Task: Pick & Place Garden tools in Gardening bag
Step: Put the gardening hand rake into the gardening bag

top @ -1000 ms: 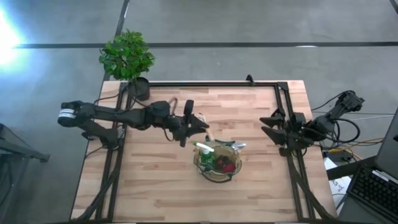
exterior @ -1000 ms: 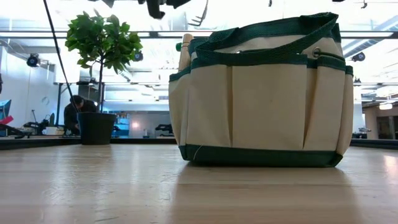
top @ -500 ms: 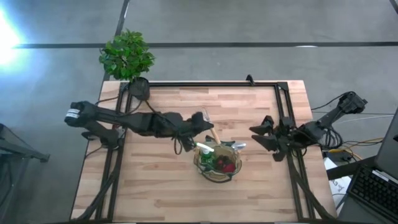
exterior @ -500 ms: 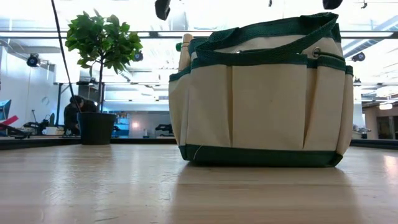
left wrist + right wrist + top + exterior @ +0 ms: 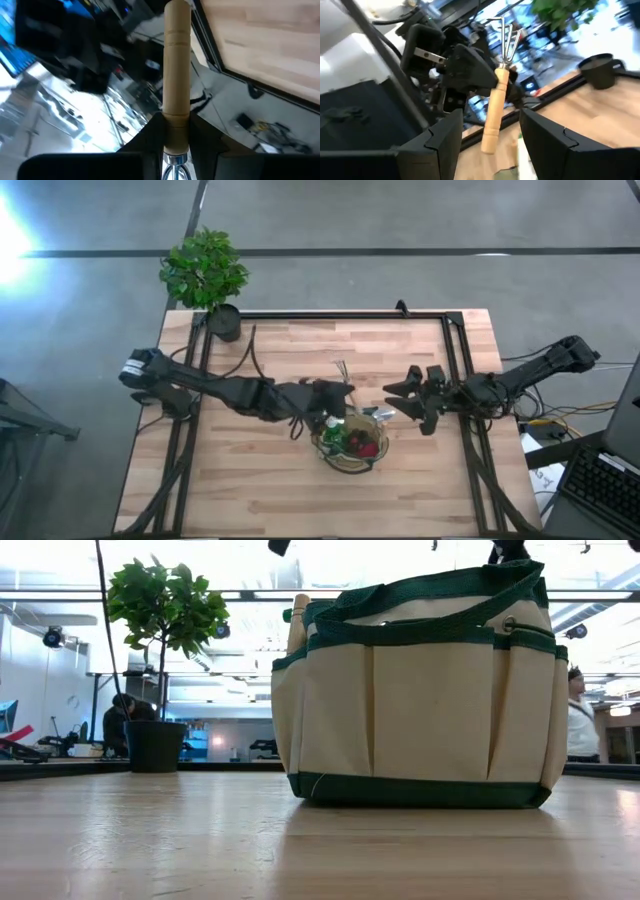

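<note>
Wooden table (image 5: 250,470): left end effector (image 5: 335,392) grips wooden-handled rake (image 5: 496,107).

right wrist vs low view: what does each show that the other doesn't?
Only the right wrist view: the left gripper holding the wooden-handled rake near its metal neck, handle hanging free, prongs pointing away; the right gripper's fingers spread open in front.

Only the low view: the gardening bag whole from the side, standing on the table, with people in the room behind.

Both: the black pot and some of the plant's foliage.
</note>
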`<act>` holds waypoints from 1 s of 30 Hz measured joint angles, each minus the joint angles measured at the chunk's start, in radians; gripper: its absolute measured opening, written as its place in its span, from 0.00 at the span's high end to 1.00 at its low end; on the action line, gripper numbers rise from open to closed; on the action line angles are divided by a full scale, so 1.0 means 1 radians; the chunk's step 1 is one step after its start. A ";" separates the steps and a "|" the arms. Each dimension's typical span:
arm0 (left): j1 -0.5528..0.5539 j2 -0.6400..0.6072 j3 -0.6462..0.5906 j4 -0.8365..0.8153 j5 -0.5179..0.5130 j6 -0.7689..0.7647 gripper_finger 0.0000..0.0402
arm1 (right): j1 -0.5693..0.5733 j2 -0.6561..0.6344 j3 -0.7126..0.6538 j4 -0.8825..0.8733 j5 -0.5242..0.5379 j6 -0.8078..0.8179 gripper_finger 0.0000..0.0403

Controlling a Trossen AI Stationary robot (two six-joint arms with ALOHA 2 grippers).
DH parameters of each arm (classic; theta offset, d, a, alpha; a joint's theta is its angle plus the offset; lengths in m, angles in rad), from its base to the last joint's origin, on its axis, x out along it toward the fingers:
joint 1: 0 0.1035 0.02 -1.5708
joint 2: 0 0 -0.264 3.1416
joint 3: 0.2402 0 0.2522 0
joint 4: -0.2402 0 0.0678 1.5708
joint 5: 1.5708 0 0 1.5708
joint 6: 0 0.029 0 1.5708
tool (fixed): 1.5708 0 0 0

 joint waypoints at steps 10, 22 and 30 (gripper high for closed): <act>-0.058 0.000 0.005 0.028 0.103 -0.003 0.84 | -0.157 0.030 0.000 0.022 -0.338 0.092 0.53; -0.053 0.000 0.007 0.041 0.129 -0.012 0.84 | -0.201 0.247 0.060 0.156 -0.500 0.141 0.53; -0.053 0.000 -0.003 0.024 0.129 -0.024 0.84 | -0.249 0.401 0.221 0.122 -0.631 0.150 0.54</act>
